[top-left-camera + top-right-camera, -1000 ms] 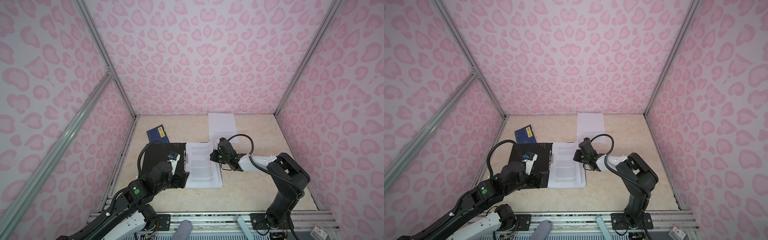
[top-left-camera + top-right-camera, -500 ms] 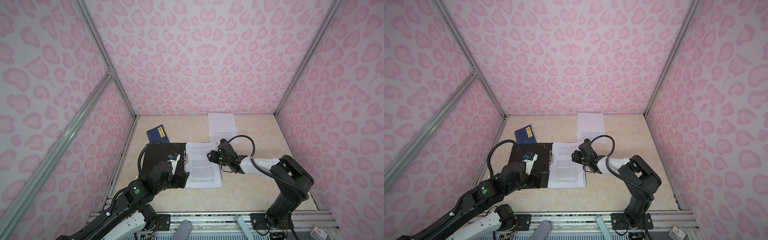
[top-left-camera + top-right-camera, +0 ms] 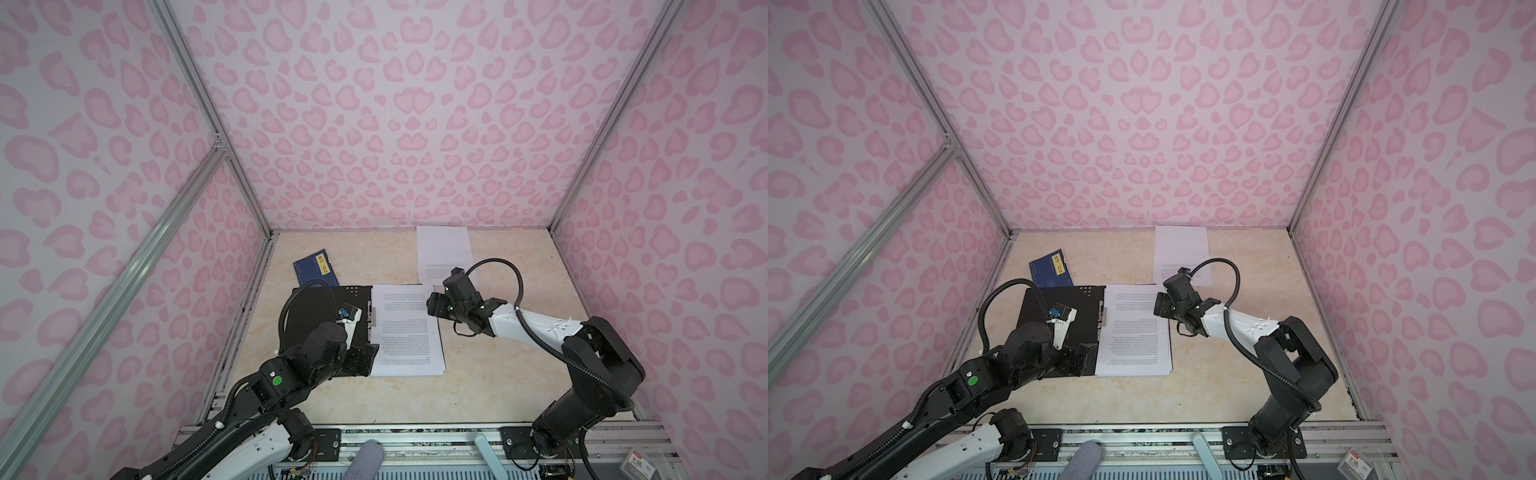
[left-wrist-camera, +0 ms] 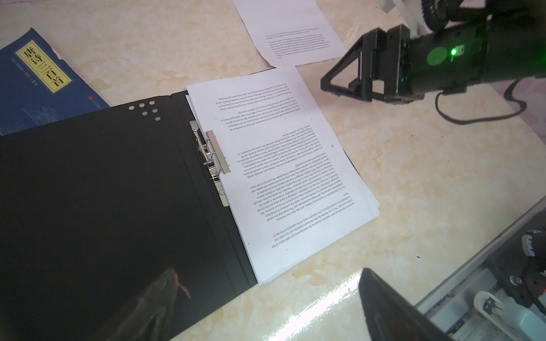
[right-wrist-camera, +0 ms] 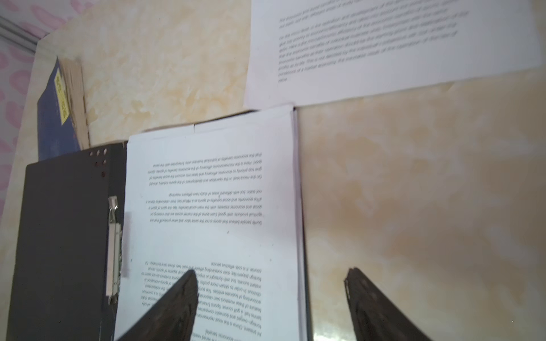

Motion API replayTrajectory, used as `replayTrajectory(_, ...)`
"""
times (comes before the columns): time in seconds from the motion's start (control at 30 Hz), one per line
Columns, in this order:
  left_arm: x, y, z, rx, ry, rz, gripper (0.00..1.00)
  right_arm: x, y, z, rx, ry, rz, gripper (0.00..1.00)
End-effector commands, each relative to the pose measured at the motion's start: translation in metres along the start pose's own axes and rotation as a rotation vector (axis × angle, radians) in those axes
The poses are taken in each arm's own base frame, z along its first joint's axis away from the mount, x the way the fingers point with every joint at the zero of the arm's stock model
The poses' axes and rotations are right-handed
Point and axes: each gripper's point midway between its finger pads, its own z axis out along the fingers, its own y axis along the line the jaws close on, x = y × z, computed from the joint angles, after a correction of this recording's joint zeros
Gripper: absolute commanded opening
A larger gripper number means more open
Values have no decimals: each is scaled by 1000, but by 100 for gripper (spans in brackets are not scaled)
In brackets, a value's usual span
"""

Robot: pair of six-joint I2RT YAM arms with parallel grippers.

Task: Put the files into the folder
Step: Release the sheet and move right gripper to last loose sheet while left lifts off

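At the left of both top views, the flat folder [image 3: 309, 307] lies open on the beige marbled surface [image 3: 498, 374], its black inside facing up. A small dark-blue booklet with a yellow label [image 3: 313, 270] sits just behind it, and its near corner is tucked under the folder's far edge. The left claw [image 3: 363, 358] hangs over the folder's near edge. In the left wrist view its fingers [image 4: 159, 298] stand spread wide, gripping nothing. A metal clip [image 4: 214, 159] runs along the folder's spine, its bar at the left margin of the files [image 3: 405, 336]. These white sheets printed with black text are stacked on the folder's right half, with the lower sheets fanned out slightly at the near corner. One more printed white sheet [image 3: 442, 249] lies alone farther back, near the wall. The right claw [image 5: 271, 273] is spread and empty, one finger above the stack and one above the bare surface beside it
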Motion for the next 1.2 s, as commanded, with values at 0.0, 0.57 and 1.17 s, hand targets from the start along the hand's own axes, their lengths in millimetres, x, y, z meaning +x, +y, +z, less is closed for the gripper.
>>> replayTrajectory(0.0, -2, 3, 0, -20, -8, 12, 97, -8, -24, 9, 87, 66, -66, 82)
replayTrajectory(0.57, -5, 13, 2, -83, -14, 9, 97, -85, -53, 95, 81, 194, -28, 78)
replayTrajectory(1.17, -25, -13, 33, -39, 68, -11, 100, -39, -141, 66, 41, 285, 299, 74)
